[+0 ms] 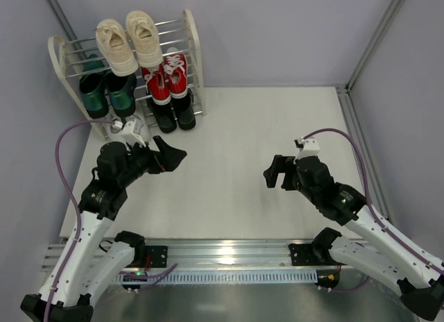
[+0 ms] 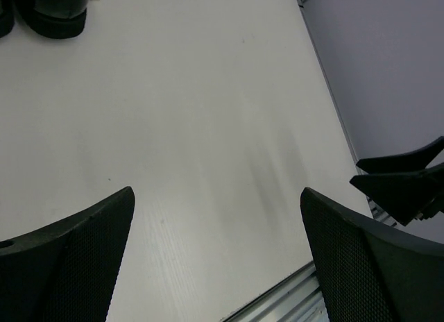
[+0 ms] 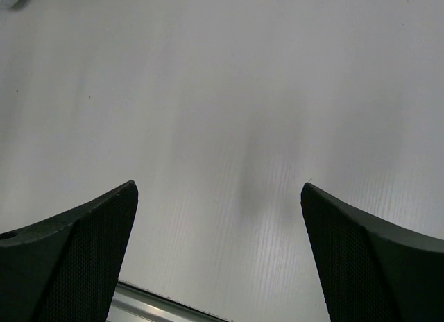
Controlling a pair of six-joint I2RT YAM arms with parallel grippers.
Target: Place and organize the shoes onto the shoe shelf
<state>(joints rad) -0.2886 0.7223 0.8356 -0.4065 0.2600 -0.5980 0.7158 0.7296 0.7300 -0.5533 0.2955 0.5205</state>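
Note:
The shoe shelf [image 1: 195, 51] stands at the table's far left corner. Beige lace-up sneakers [image 1: 128, 41] lie on its top tier. Dark green loafers [image 1: 107, 93] sit lower left, with small red sneakers [image 1: 168, 75] lower right. The glossy black dress shoes [image 1: 173, 114] are at the bottom right, and their toes show in the left wrist view [image 2: 52, 13]. My left gripper [image 1: 172, 155] [image 2: 217, 191] hangs open and empty just in front of the shelf. My right gripper [image 1: 272, 173] [image 3: 219, 184] is open and empty over the bare table, right of centre.
The white table [image 1: 229, 128] is walled by grey panels on three sides. An aluminium rail [image 1: 229, 249] runs along the near edge by the arm bases. Purple cables [image 1: 61, 155] loop beside each arm. The right gripper's fingers [image 2: 406, 183] show at the left wrist view's right edge.

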